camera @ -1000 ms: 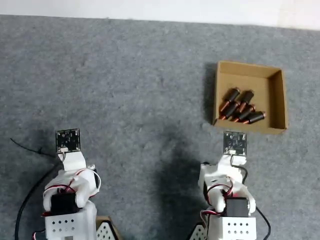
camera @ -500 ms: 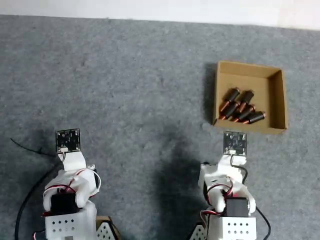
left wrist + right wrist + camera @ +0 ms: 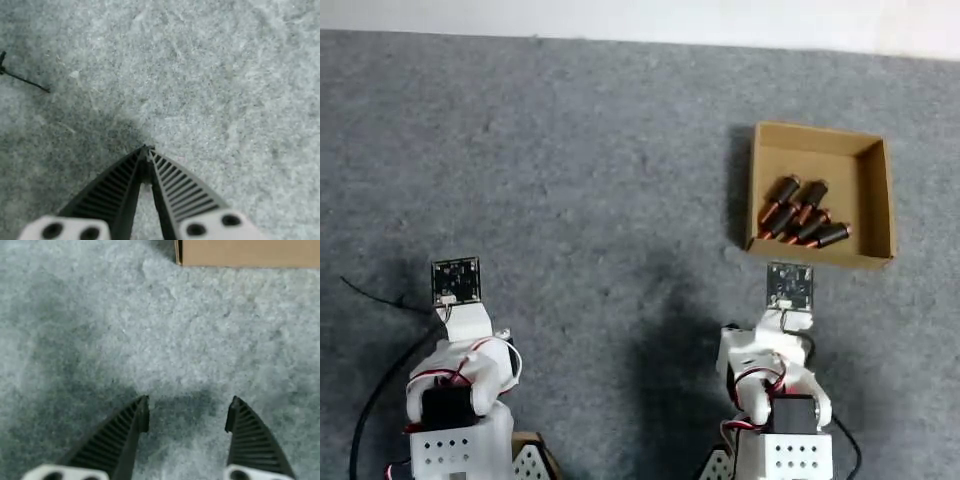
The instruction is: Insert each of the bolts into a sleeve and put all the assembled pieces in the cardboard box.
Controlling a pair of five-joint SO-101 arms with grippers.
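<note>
The cardboard box (image 3: 871, 183) sits at the right of the grey mat and holds several assembled pieces (image 3: 802, 216), dark sleeves with copper-coloured bolt ends, lying side by side. Its outer wall (image 3: 247, 252) shows in the right wrist view, a short way beyond my right gripper (image 3: 188, 416), which stands open over bare mat with nothing between its fingers. My left gripper (image 3: 146, 151) is shut and empty, its tips meeting just above the mat. Both arms are folded back at the near edge, the left arm (image 3: 460, 375) at the left and the right arm (image 3: 775, 385) just in front of the box.
A thin black cable (image 3: 380, 298) lies on the mat beside the left arm and also crosses the left wrist view as a dark line (image 3: 25, 82). The grey mat (image 3: 580, 170) stretches wide between the arms and the far edge.
</note>
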